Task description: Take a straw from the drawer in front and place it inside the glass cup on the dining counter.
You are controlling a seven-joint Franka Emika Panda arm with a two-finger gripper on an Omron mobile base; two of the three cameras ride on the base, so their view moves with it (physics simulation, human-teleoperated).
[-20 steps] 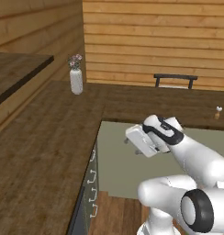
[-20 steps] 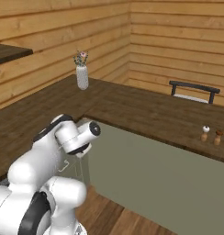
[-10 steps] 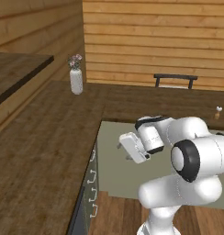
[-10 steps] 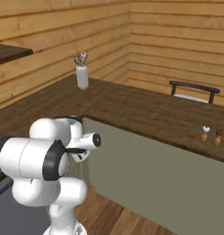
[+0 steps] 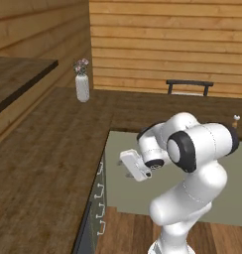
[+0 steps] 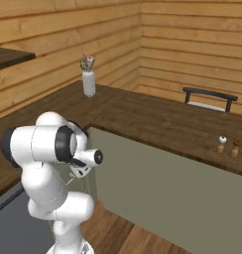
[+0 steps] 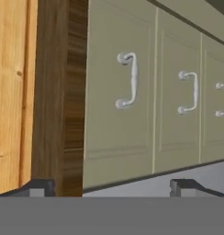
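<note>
Opening step: approach to the drawer. The arm is folded low beside the pale sage-green cabinet run under the dark wood tabletop (image 5: 53, 149), with the pincer (image 5: 134, 165) turned toward the cabinet fronts. In the hand view its two dark fingertips (image 7: 183, 186) stand far apart at the bottom of the picture, so the pincer is wide and carries nothing. Ahead of the pincer lie three sage-green fronts, each bearing a curved silver handle; the nearest handle (image 7: 127, 80) sits on the front next to the tabletop's wooden edge (image 7: 72, 92). All fronts appear closed, and which one is the drawer of the task cannot be told. The straw would presumably lie inside it, hidden. No glass cup can be made out on the tabletop; a white vase with flowers (image 5: 82, 82) stands at its far corner, and two small shakers (image 6: 228, 145) stand well along it from the vase. The next move calls for bringing the fingertips either side of a handle, closing, and pulling outward.
</note>
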